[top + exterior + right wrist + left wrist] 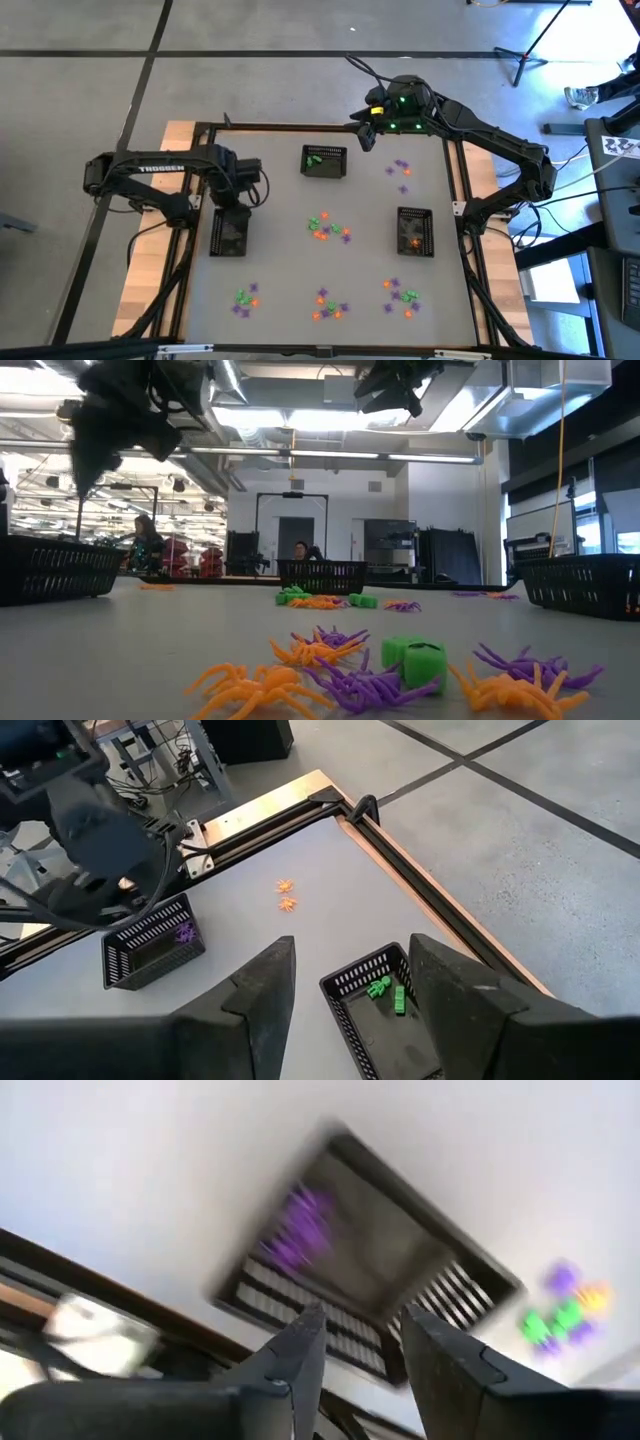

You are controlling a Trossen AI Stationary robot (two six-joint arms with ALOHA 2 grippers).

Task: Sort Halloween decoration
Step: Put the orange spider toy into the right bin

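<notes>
Halloween decoration (300,1230) purple in left basket (400,1270) under parted left pincer (360,1342), right pincer (350,982) open, wrist-only detail.

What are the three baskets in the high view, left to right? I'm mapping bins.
Left basket under the left end effector, holding a purple piece → top basket with green pieces → right basket with orange pieces.

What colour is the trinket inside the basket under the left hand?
Purple trinket in the basket; clearest in the left wrist view.

Green trinkets (388,990) lie in the near basket (352,982); something purple (184,932), perhaps another trinket, in the far basket (140,950).
</notes>
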